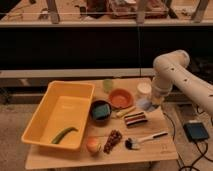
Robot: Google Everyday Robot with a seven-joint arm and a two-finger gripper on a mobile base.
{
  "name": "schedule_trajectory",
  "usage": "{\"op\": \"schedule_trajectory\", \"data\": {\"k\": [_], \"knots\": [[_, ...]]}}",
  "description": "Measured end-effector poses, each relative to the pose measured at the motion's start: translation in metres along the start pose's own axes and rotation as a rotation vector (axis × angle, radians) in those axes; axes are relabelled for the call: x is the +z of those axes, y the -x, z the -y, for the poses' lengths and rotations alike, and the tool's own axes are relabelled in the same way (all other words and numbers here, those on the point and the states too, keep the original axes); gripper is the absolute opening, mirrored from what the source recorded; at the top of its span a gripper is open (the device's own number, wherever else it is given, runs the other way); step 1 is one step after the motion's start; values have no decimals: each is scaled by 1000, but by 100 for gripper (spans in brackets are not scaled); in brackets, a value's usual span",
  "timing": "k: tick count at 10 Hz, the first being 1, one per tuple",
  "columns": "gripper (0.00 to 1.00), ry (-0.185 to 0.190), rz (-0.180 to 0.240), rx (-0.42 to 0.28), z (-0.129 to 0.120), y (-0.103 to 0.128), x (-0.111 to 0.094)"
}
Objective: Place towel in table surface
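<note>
The towel (pixel 144 104) is a small pale blue-white cloth at the right side of the wooden table (pixel 160 150), just right of the orange bowl (pixel 120 98). My gripper (pixel 151 101) points down from the white arm (pixel 170 75) and sits right at the towel. It is shut on the towel, whose lower part is at or just above the table surface. The fingers themselves are mostly hidden by the wrist and the cloth.
A white cup (pixel 144 89) stands just behind the towel and a green cup (pixel 108 85) further left. A striped bar (pixel 135 119), a brush (pixel 145 139), grapes (pixel 113 141), a peach (pixel 93 145), a dark bowl with a sponge (pixel 100 110) and a yellow bin (pixel 47 117) also stand on the table.
</note>
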Motion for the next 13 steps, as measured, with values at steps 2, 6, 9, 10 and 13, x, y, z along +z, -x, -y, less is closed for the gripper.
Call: {"op": "schedule_trajectory", "data": {"k": [2,6,9,10,13], "knots": [[0,1,0,-4,1,2,0],[0,-15,-5,36,9,-12,25],[0,-55,-9,77,16,-30,46],[0,-59,-11,84,18,-32,46],[18,-56,-15,97,22,-30,55]]}}
